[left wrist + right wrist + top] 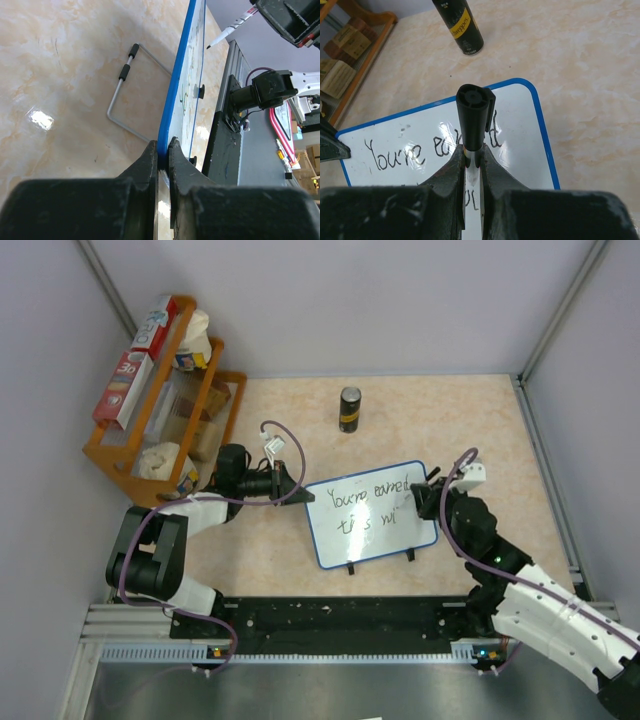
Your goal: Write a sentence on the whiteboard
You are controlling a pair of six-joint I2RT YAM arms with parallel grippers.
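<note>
You have the whiteboard [340, 540] on the table [450, 420], its left rim pinched by the left gripper [163, 147], the right gripper [472, 155] clenched on the marker [472, 112] over line two; the sentence [365, 492] reads roughly "You're earned / this wi", so likely only the last letters remain

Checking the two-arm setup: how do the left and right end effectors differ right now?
The left end effector is shut on the rim of the whiteboard; the right end effector is shut on a marker. The left meets the board's left end, the right works over its right end. Both are gripping something.
</note>
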